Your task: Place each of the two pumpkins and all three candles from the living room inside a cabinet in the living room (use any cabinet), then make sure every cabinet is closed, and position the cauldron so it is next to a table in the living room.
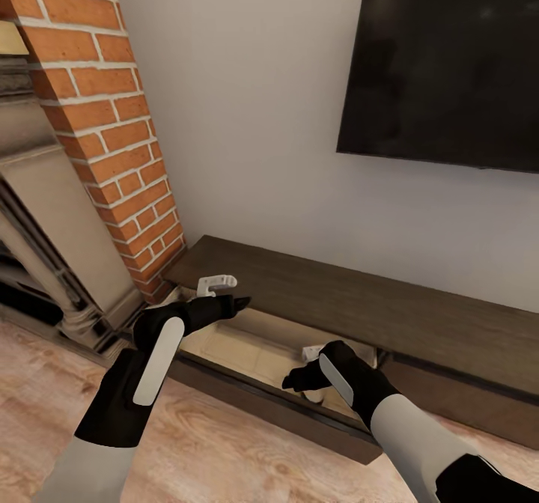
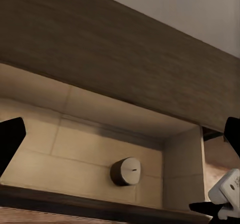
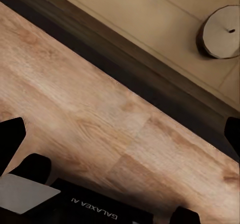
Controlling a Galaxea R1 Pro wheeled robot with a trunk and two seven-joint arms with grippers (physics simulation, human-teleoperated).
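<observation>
Just beyond my spread, empty left gripper (image 2: 120, 149), a candle (image 2: 126, 171) stands on the open cabinet (image 1: 389, 308) drawer's floor, likely light, stiff and waxy-slick, best pinched across its round sides; my right gripper (image 3: 120, 134) looks spread too.

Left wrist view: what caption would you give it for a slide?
A tan candle stands upright in the open, pale-lined drawer of the dark wood cabinet, seen between the robot's spread fingertips.

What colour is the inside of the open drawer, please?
Pale beige drawer interior, clearest in the left wrist view.
</observation>
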